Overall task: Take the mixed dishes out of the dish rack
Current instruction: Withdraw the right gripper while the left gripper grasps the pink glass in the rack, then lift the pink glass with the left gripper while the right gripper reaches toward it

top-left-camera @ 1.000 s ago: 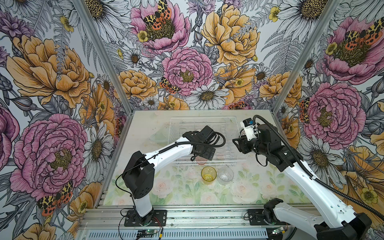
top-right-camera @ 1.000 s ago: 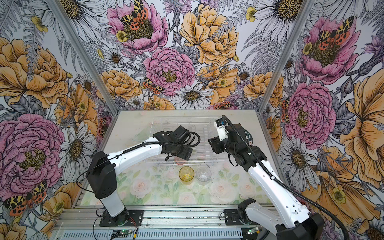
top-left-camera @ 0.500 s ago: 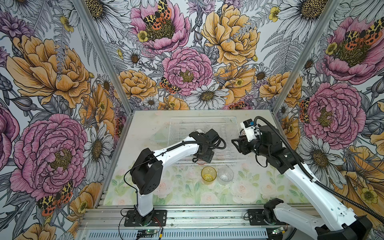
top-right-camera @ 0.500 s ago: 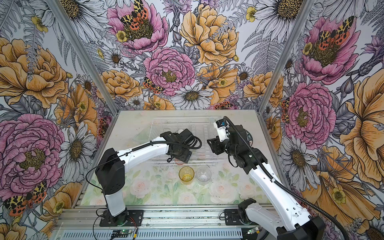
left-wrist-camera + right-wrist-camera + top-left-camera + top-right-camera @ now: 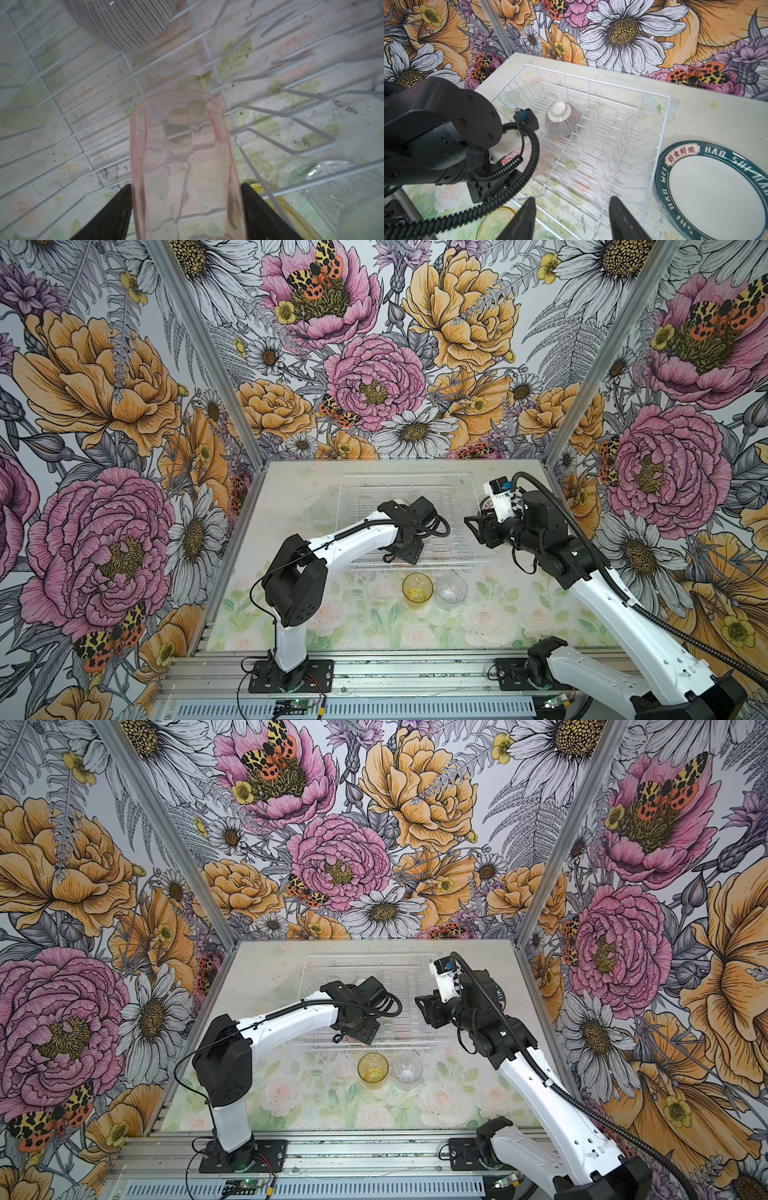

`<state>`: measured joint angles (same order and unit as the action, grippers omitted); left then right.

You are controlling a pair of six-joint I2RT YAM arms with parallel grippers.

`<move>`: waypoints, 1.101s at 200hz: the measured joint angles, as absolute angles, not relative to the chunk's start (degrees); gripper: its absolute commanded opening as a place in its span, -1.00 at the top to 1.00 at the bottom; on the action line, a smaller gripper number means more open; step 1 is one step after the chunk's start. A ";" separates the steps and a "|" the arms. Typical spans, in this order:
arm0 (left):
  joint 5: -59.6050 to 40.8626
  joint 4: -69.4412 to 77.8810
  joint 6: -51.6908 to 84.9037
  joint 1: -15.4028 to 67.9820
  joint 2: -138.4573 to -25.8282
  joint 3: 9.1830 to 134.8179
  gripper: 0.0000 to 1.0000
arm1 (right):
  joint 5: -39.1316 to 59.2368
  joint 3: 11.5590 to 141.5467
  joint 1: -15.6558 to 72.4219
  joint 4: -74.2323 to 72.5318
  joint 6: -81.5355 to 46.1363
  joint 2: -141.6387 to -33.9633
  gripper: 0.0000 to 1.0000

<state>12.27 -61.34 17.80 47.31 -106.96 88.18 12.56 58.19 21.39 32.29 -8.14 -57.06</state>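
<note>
Left wrist view: pink tumbler (image 5: 180, 155) gripped inside the dish rack (image 5: 68, 128).
The left gripper (image 5: 187, 187) clamps its sides; a striped bowl (image 5: 562, 122) lies upturned in the rack; a yellow tumbler (image 5: 417, 590) and clear tumbler (image 5: 451, 591) stand on the desk (image 5: 374, 635) before it; the right gripper (image 5: 573, 216), open and empty, hovers over its right edge; plates (image 5: 712, 193) are stacked beside that edge.

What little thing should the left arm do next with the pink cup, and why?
Probably finish squeezing shut on it. The left end effector has its fingers on both sides of the pink tumbler, which lies inside the dish rack. I cannot tell if they grip it firmly yet. The yellow tumbler and clear tumbler stand outside on the table.
</note>
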 measured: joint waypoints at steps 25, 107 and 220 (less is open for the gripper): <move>11.68 -61.67 16.75 46.11 -105.91 87.74 -0.50 | 12.56 58.06 21.39 32.23 -8.14 -57.04 -0.17; 9.96 -64.05 12.84 43.20 -104.64 87.33 -0.12 | 12.58 57.78 21.39 32.21 -8.38 -57.06 -0.19; -6.72 -56.62 5.98 30.72 -94.02 81.19 0.07 | 24.64 56.64 21.39 26.48 -12.56 -62.52 -0.19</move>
<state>-6.72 -56.62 5.98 30.72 -94.02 81.19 24.64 56.64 21.39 26.48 -12.56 -62.52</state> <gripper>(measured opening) 0.726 0.593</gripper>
